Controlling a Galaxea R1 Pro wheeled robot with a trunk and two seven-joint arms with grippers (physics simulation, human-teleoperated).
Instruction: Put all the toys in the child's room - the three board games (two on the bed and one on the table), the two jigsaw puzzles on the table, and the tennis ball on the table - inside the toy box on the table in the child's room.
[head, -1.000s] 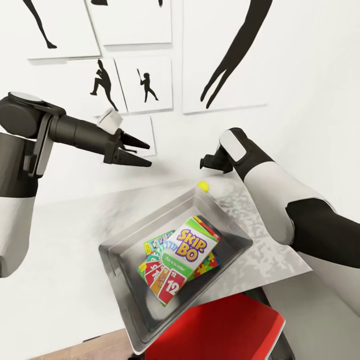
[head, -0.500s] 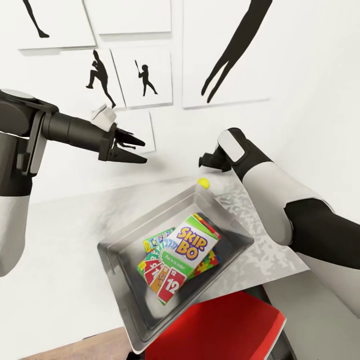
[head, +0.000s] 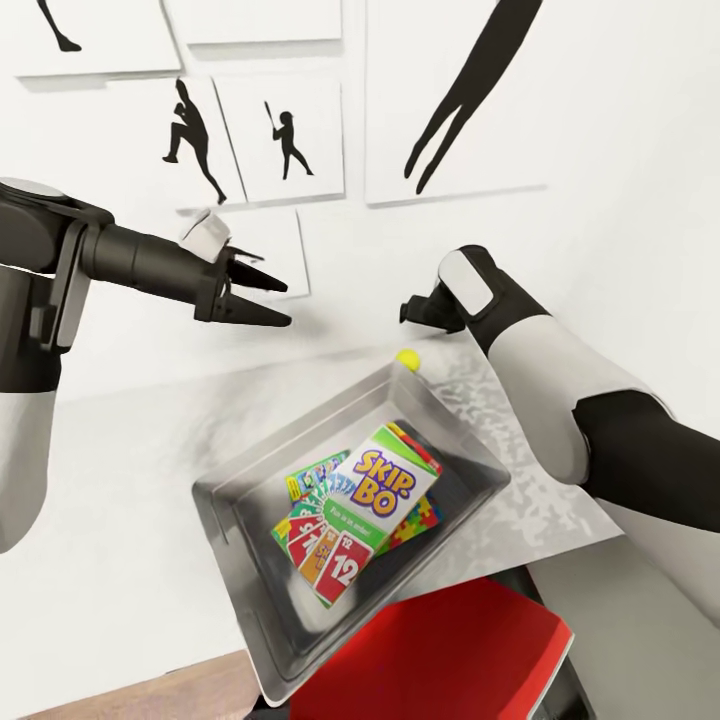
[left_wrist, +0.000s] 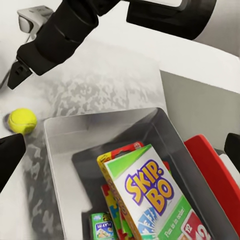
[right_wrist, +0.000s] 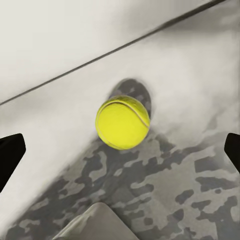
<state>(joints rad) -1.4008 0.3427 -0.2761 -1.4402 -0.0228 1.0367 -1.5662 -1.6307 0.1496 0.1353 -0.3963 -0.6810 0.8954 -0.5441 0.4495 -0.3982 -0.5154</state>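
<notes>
The light-grey toy box (head: 235, 500) sits on the pale table (head: 120, 480). In it the Skip-Bo board game (head: 372, 492) lies on top of a jigsaw puzzle (head: 424, 519), with a green-edged board game (head: 308, 482) beside it. The yellow tennis ball (head: 407, 358) rests on the table just past the box's far corner. My right gripper (head: 413, 313) hovers open just above the tennis ball (right_wrist: 123, 122), which lies ahead between its spread fingertips (right_wrist: 10, 152). My left gripper (head: 276, 302) hangs open in the air to the ball's left, holding nothing. It looks down on the tennis ball (left_wrist: 22, 121) and the Skip-Bo box (left_wrist: 150, 187).
A white wall with black silhouette pictures (head: 280, 140) stands right behind the table. A red object (head: 440, 650) sits below the table's near edge in front of the box. Bare table top stretches to the box's left.
The view has shifted a little, so the wall pictures sit higher. My left gripper drifted slightly left. The right gripper stays over the ball; both stay open.
</notes>
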